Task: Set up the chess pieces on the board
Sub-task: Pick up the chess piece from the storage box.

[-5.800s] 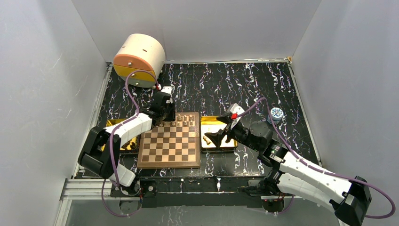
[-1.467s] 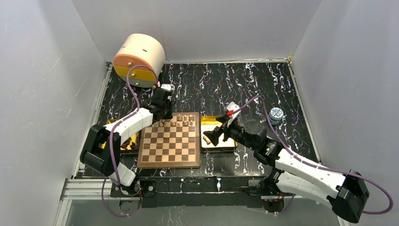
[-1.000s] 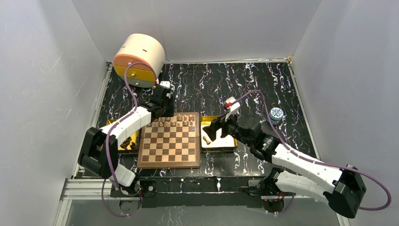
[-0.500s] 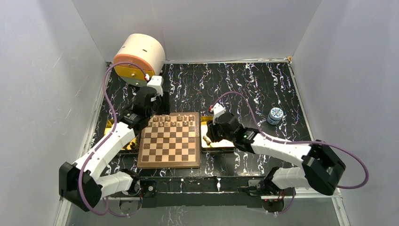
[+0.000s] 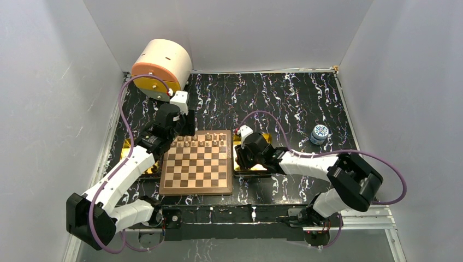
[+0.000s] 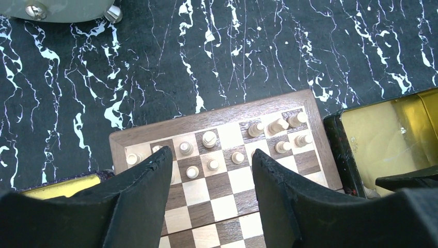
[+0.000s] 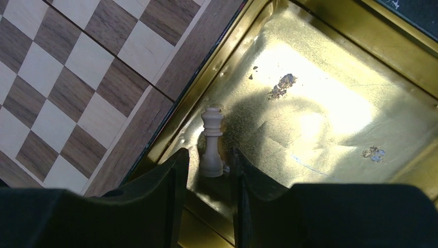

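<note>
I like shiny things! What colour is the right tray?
The tray is gold; the right wrist view shows it best.

Square wooden board (image 5: pixel 197 162), dark brown and pale tan checks, reddish-brown border, lying flat. About a dozen light tan turned chess pieces (image 6: pixel 209 138) upright on the two rows at its 12 o'clock edge. One more crowned piece (image 7: pixel 211 142) off at 3 o'clock, inside a gold tray (image 7: pixel 320 103).

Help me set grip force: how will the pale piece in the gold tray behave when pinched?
Probably stiff and light: the piece looks like turned wood. Its round, narrow stem may twist between the right hand's fingers. Lying on its side, it likely rolls if nudged on the shiny tray.
</note>
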